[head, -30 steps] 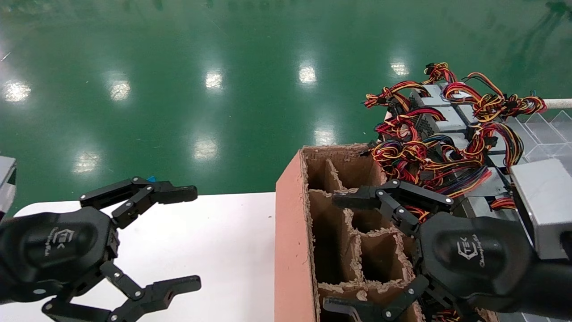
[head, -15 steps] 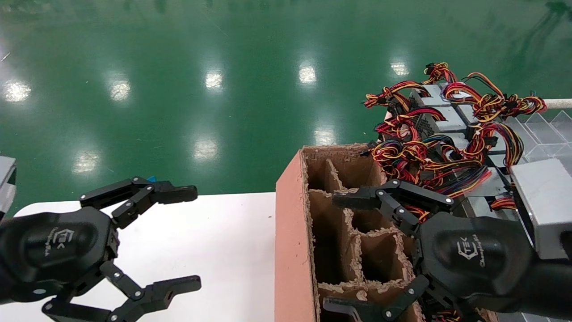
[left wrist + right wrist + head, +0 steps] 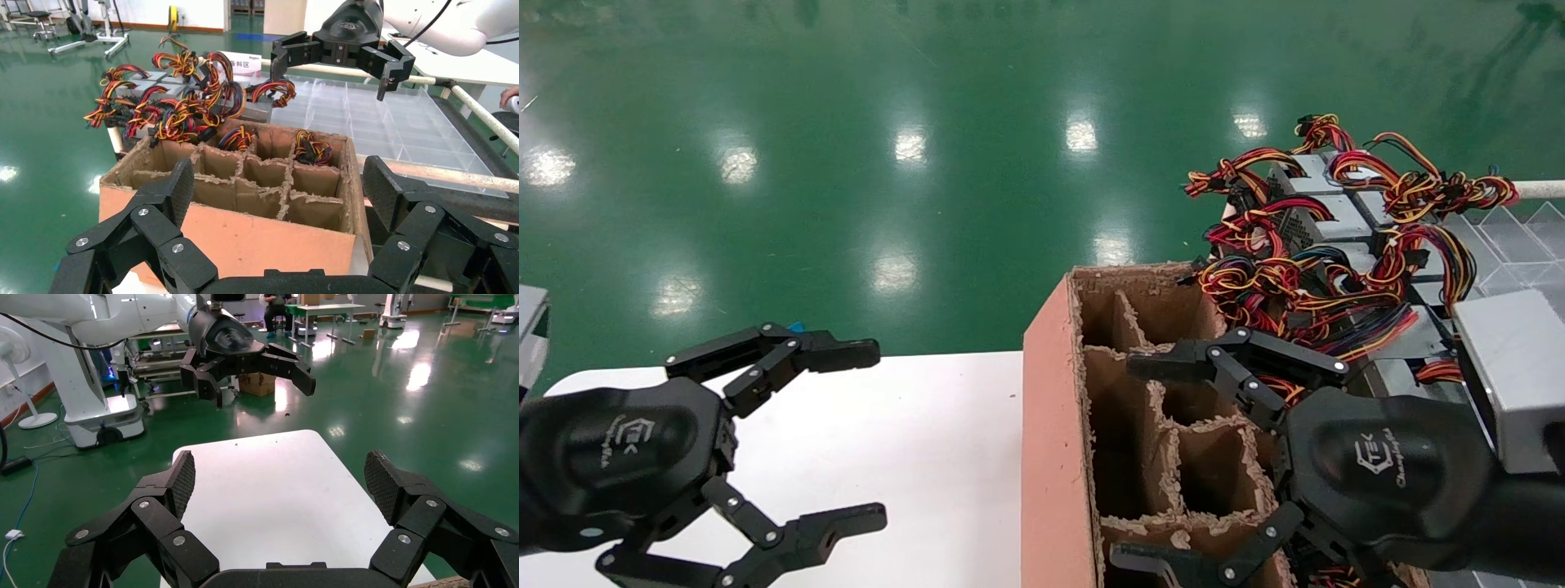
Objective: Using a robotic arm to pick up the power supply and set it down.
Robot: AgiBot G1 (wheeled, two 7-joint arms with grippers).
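Several silver-grey power supplies (image 3: pixel 1324 216) with red, yellow and black wire bundles lie piled at the back right, behind the cardboard divider box (image 3: pixel 1050 425). The left wrist view shows the same power supplies (image 3: pixel 183 104) beyond the box (image 3: pixel 245 233). My right gripper (image 3: pixel 1136 461) hangs open above the box's cells with nothing between its fingers. In its own view the right gripper (image 3: pixel 278 478) faces the white table (image 3: pixel 269 490). My left gripper (image 3: pixel 866 434) stands open and empty over the white table, left of the box, and the left gripper (image 3: pixel 278 190) looks at the box's side.
Wire bundles (image 3: pixel 312 147) show in two far cells of the box. A clear plastic tray (image 3: pixel 1516 237) with compartments sits at the far right, beside a white rail (image 3: pixel 1540 189). Green floor lies beyond the white table (image 3: pixel 928 425).
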